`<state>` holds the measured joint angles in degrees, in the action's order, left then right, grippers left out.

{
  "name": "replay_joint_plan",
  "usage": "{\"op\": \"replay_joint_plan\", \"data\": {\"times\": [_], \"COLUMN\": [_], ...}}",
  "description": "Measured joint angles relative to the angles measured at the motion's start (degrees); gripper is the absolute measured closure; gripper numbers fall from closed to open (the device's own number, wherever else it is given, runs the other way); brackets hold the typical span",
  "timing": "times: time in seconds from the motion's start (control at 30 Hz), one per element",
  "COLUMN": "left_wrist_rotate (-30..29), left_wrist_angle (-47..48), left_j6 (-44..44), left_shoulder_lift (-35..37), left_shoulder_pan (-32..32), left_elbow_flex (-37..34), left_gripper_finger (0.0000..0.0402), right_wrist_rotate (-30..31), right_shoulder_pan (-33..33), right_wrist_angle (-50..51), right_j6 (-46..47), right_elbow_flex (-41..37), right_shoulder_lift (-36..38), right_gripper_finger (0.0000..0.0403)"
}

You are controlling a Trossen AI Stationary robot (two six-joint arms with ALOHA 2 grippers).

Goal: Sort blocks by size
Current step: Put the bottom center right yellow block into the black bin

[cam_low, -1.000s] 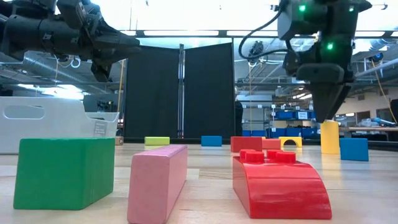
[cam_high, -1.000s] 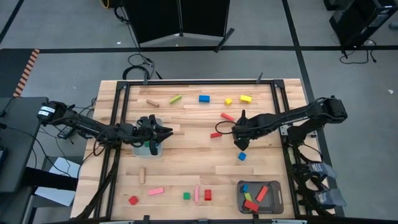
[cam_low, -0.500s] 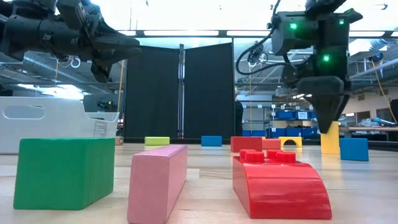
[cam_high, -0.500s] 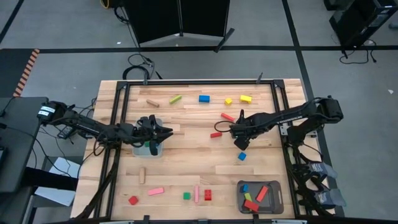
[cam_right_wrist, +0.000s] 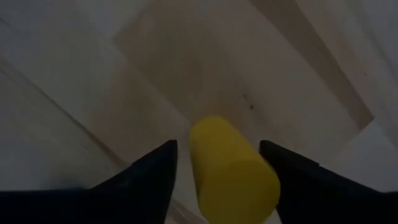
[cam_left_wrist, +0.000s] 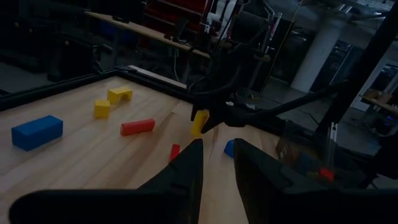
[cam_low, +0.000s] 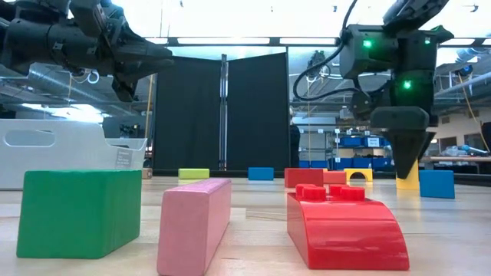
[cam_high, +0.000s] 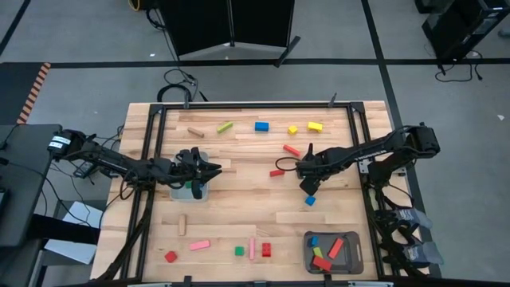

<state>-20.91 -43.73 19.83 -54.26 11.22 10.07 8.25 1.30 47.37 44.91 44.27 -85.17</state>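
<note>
I have the right gripper (cam_right_wrist: 214, 163) down over a yellow cylinder block (cam_right_wrist: 231, 163) standing on the tabletop (cam_high: 239, 207) right of centre, its jaws wide on either side of it, apart from it. A blue cube (cam_high: 310, 200) lies just beside. My left gripper (cam_high: 209, 170) hovers above the grey tray (cam_high: 182, 194) at the left, jaws narrow, nothing visible between them.

Right gripper (cam_right_wrist: 214, 165) points down at mid-table, fingers parted; left gripper (cam_high: 209, 169) hovers narrowly parted over the table's left side
</note>
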Motion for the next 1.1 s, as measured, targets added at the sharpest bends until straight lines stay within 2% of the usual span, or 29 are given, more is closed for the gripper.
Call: {"op": "replay_joint_plan", "data": {"times": [0.3,0.63,0.83,1.0,1.1], "left_wrist_rotate": [-0.02,-0.02,-0.04,-0.04,-0.07], "left_wrist_angle": [0.01,0.01,0.34,1.56,1.74], "left_j6": [-0.01,-0.01,-0.01,-0.01,-0.02], "left_shoulder_lift": [0.00,0.00,0.00,0.00,0.00], "left_shoulder_pan": [0.00,0.00,0.00,0.00,0.00], "left_elbow_flex": [0.00,0.00,0.00,0.00,0.00], "left_gripper_finger": [0.0305,0.0305,0.0305,0.0305,0.0305], "right_wrist_rotate": [-0.38,-0.31,-0.18,-8.10,-14.16], "right_shoulder_pan": [0.00,0.49,3.97,10.50,16.16], "right_wrist_angle": [-0.99,-0.74,-0.67,-2.09,-4.84], "right_j6": [-0.09,-0.54,-2.57,-3.96,-0.23], "right_elbow_flex": [-0.65,-0.45,2.79,5.97,6.30], "right_shoulder_lift": [0.11,0.72,6.38,13.21,16.09], "right_gripper_finger": [0.0259,0.0262,0.0262,0.0262,0.0262]}}
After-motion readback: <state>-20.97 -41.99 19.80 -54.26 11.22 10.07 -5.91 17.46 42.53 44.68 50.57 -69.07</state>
